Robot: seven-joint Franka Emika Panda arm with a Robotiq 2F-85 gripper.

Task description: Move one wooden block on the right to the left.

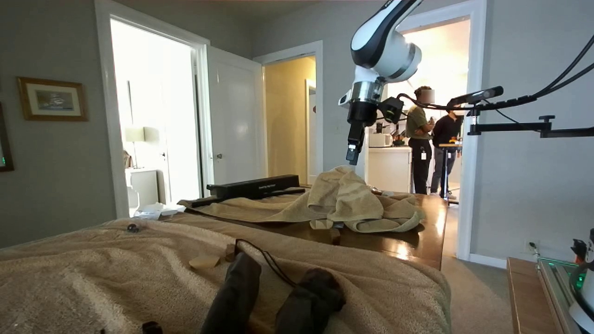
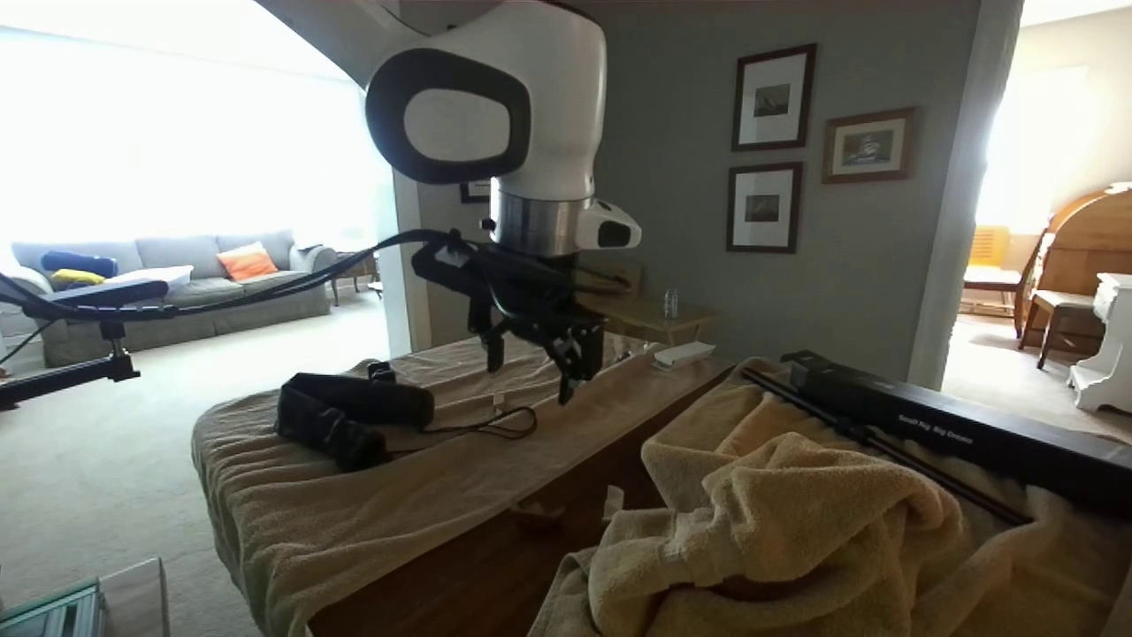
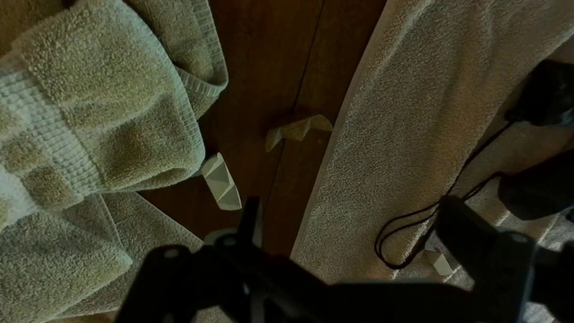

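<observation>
We judge the job to be at its start, or at least without a block in hand: the gripper (image 2: 531, 382) hangs above the table (image 3: 260, 58) with its fingers (image 3: 250, 220) well apart, and we see nothing held between them. A pale block (image 3: 222, 183) lies on the bare wood just beside the crumpled towel (image 3: 143, 121). A darker block (image 3: 298, 129) lies near it, by the edge of the spread towel (image 3: 376, 152). A third block (image 3: 442, 265) rests on that spread towel, beside the loop of cord (image 3: 394, 267). What is left, as we read it, is the whole run: come down over one block, close on it, lift it, carry it left and let go. We cannot settle which block counts as the one on the right, since the views face different ways, nor whether any block already lies where it is wanted.

Much is hard to make out. The wrist view is dim, and there a finger seems to cover part of the third block, so we cannot tell its full shape. In an exterior view we see the gripper (image 1: 353, 159) nearly edge-on, which hides the gap. A tan piece (image 1: 204, 262) on the spread towel there may be another block, but we cannot match it surely to anything in the wrist view. The crumpled towel hides much of the table, and a black pouch (image 1: 236, 294) is cut off at the bottom.
</observation>
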